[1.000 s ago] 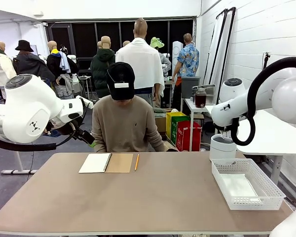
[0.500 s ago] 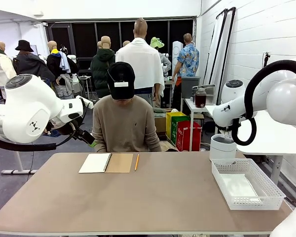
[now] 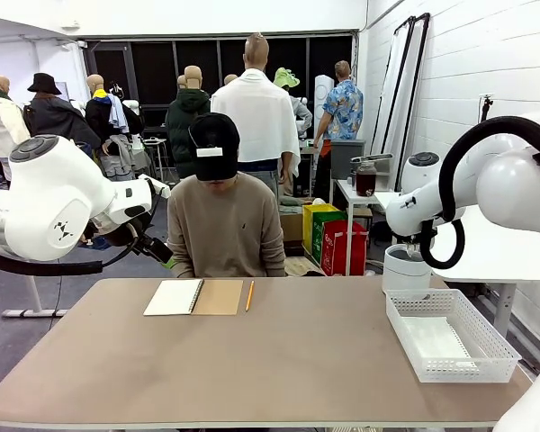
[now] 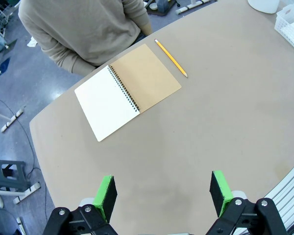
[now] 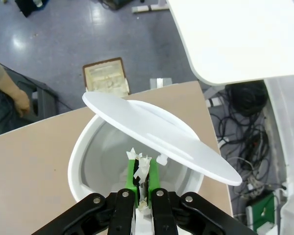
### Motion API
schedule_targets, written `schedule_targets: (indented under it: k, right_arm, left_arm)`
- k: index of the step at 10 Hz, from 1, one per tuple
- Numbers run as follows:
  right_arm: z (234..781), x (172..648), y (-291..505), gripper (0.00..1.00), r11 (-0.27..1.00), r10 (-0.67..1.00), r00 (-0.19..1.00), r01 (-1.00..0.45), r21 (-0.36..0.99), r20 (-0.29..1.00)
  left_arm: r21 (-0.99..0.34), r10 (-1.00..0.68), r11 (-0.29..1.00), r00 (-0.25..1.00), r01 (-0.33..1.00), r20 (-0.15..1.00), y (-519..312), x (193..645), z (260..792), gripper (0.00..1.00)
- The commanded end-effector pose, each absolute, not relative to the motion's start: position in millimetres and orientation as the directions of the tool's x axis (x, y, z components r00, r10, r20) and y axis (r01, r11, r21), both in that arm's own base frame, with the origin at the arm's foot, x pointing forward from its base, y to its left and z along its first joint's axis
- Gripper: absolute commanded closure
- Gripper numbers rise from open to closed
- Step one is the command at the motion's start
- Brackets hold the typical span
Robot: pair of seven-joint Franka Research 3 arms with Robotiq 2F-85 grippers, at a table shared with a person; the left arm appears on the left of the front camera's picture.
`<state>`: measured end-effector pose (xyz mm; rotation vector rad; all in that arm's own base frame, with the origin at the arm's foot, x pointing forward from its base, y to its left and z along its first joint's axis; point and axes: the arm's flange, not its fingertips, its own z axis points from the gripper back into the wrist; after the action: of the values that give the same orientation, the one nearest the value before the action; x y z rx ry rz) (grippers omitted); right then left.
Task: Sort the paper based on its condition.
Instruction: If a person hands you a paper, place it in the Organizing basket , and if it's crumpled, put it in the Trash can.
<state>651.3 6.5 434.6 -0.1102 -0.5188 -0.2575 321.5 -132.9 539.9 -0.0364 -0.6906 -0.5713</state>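
While the person [image 3: 225, 225] sat at the table's [image 3: 252, 360] far side, the left gripper [image 4: 162, 193] hung wide open above bare tabletop. Over the white bin [image 5: 95, 161] at the far right, the right gripper [image 5: 142, 174] pinched a crumpled scrap of paper [image 5: 141, 164].

Two white arms, black grippers w/ green pads; person in beige top

Left arm [image 3: 45, 202]: glossy white rounded shells, grey round joint cap, small black logo on the side, black cable looping beneath; right arm [image 3: 486, 184]: same white shells, thick black hose arching over it; left gripper [image 4: 161, 193]: black linkage w/ silver screws behind bright green pads [image 4: 106, 195]; right gripper [image 5: 141, 177]: black fingers, green pads, silver screws at knuckles; person [image 3: 225, 220]: beige long-sleeve sweater, black cap w/ white patch.
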Motion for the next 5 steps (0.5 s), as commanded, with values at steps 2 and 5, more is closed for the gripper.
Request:
schedule_targets:
  k: [2, 5]
  right_arm:
    - [432.9, 663.2, 10.6, 1.0, 0.953, -0.237, 0.818, 0.301, -0.039, 0.525]
    - [432.8, 665.9, 11.2, 0.51, 0.956, -0.238, 0.83, 0.293, -0.031, 0.504]
  left_arm:
    - [0.149, -0.483, 0.848, 0.626, 0.509, 0.612, -131.6, 321.2, 539.4, 0.0]
    - [0.149, -0.483, 0.848, 0.626, 0.509, 0.612, -131.6, 321.2, 539.4, 0.0]
